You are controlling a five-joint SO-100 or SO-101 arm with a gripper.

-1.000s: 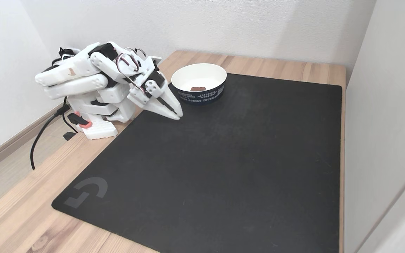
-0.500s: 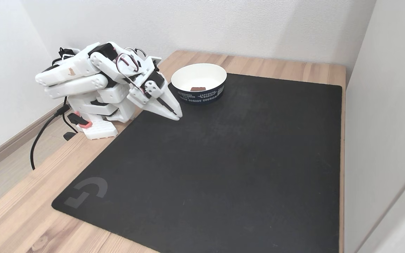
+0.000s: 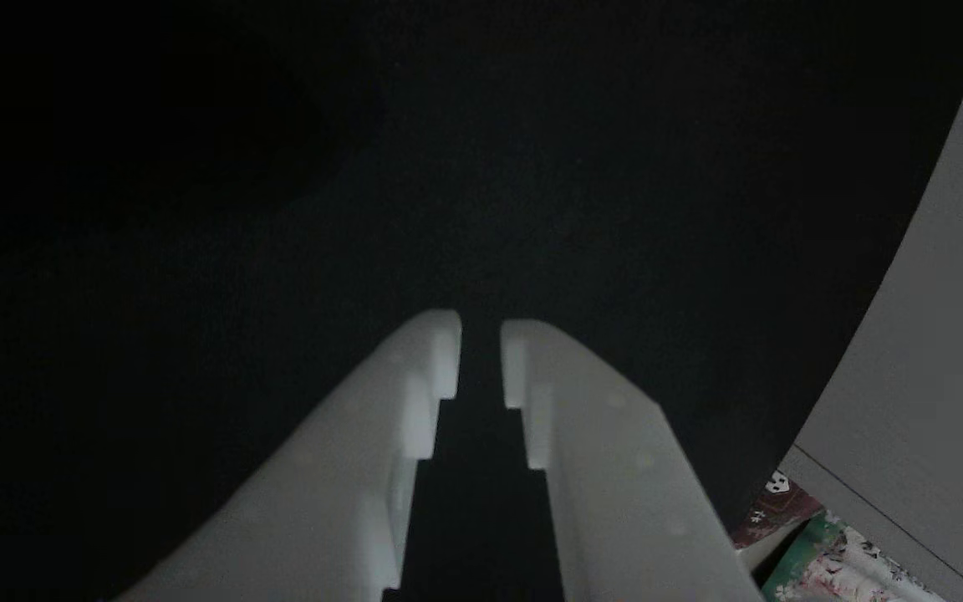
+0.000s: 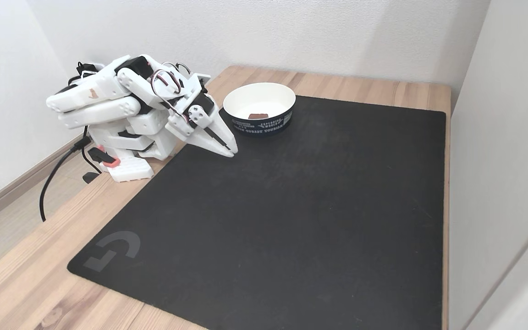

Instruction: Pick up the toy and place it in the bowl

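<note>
Toy (image 4: 258,115) in bowl (image 4: 241,97), hand (image 4: 232,151) empty

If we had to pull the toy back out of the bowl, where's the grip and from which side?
Likely from straight above: the toy lies flat on the floor of the bowl, and the wall rings it on all sides. Close the gripper across its short sides. Finer shape is too small to tell in the fixed view.

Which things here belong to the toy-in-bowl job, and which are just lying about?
Part of the job:
- the toy, lying inside the bowl
- the bowl, on the mat's far corner
- the gripper, empty, fingers nearly together

Just lying about:
- the black mat
- the wooden table
- the black cable
</note>
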